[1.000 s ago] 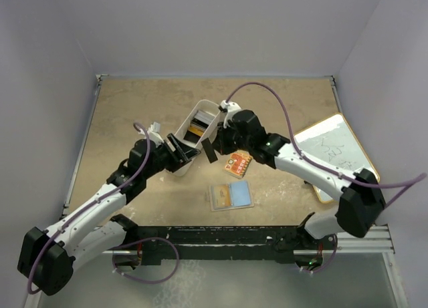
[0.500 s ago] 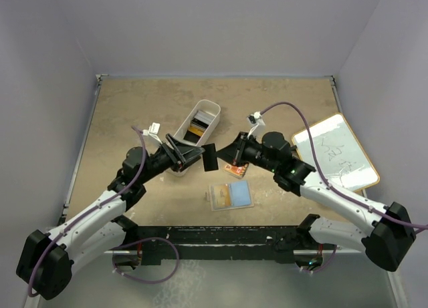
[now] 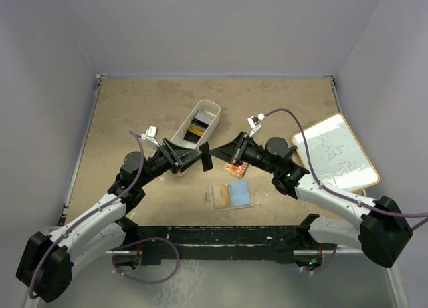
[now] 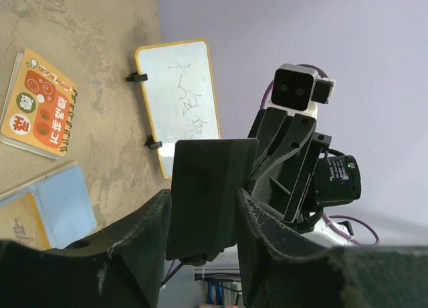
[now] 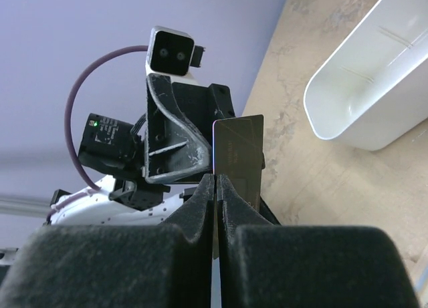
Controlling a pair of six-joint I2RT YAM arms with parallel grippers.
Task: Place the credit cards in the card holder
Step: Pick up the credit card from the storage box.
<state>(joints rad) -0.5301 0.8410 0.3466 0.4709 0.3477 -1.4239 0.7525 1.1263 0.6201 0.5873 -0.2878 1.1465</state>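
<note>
A black credit card (image 3: 206,158) hangs in the air between my two grippers, just near of the white bin. My right gripper (image 3: 221,152) is shut on one edge of it, and the right wrist view shows the card (image 5: 239,154) pinched between its fingers (image 5: 215,181). My left gripper (image 3: 193,156) has its fingers part open around the card, not yet gripping it. The card holder (image 3: 212,204) lies open on the table below, with a gold card (image 3: 223,196) and a blue card (image 3: 241,194) on it. More cards (image 3: 195,129) lie in the bin.
The long white bin (image 3: 206,111) stands just behind the grippers. An orange-red patterned packet (image 3: 237,165) lies under the right gripper. A yellow-framed whiteboard (image 3: 334,154) lies at the table's right edge. Purple walls enclose the far side and both flanks.
My right arm has raised the black card toward the left gripper. The left jaws have narrowed around the card.
</note>
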